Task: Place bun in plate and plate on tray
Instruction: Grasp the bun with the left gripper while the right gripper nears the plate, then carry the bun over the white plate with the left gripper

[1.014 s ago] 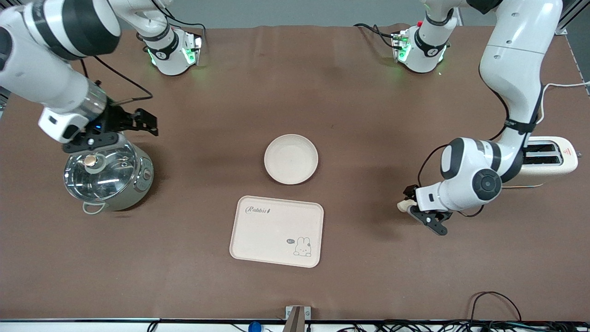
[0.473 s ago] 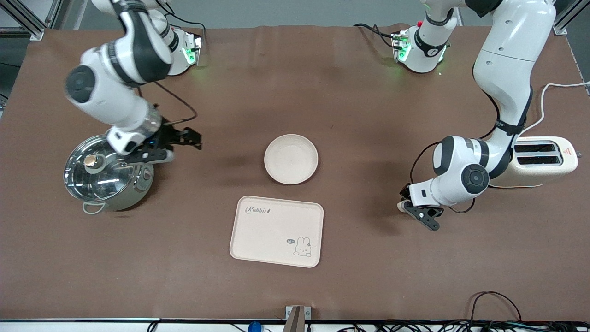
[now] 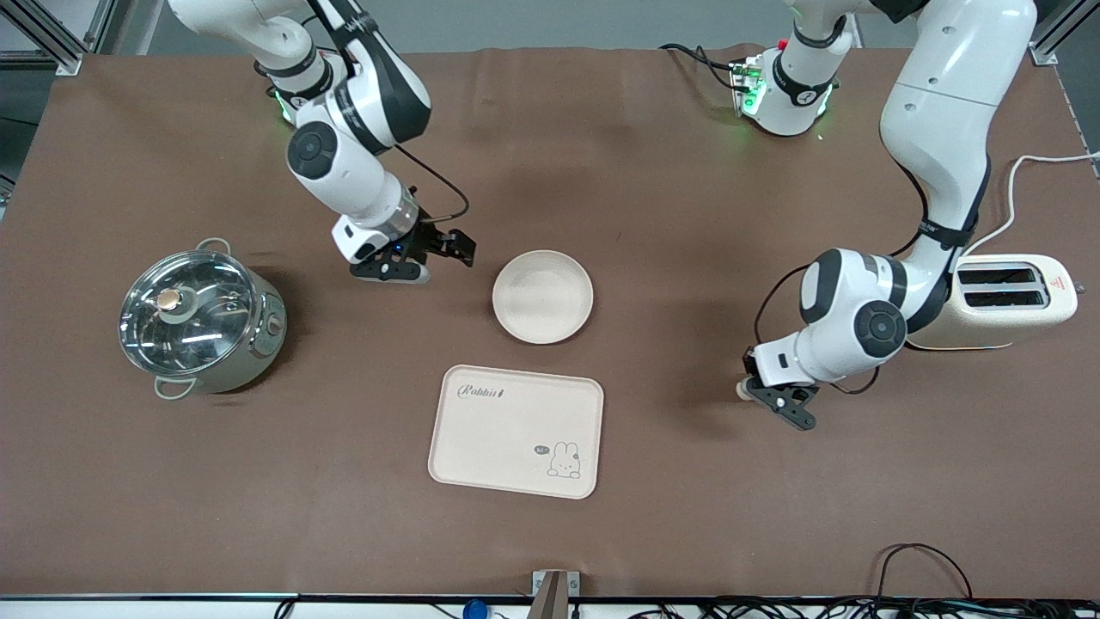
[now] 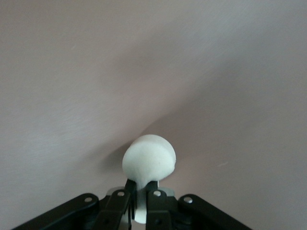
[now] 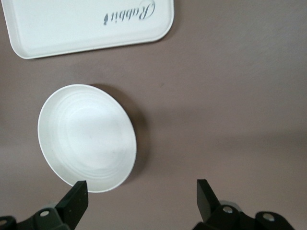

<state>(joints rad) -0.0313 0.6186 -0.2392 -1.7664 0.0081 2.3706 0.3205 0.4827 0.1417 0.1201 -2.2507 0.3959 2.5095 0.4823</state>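
The bun point(image 4: 148, 162), a small pale cream piece, is pinched between the fingers of my left gripper point(image 4: 142, 191), which is shut on it low at the brown table. In the front view the bun point(image 3: 740, 392) and left gripper point(image 3: 751, 392) are toward the left arm's end, beside the toaster. The round cream plate point(image 3: 542, 297) lies mid-table, and the cream tray point(image 3: 516, 430) with "Rabbit" lettering lies nearer the front camera. My right gripper point(image 3: 440, 254) hangs open beside the plate. The right wrist view shows its jaws point(image 5: 141, 191) wide apart over bare table, next to the plate point(image 5: 86, 136) and the tray point(image 5: 86, 24).
A steel pot with a glass lid point(image 3: 199, 322) stands toward the right arm's end. A cream toaster point(image 3: 1014, 297) with its cable sits at the left arm's end, close to the left arm's elbow. Brown table cover point(image 3: 550, 172) stretches between the bases.
The left gripper has shut on the bun. The right arm has swung from over the pot to beside the plate, still open.
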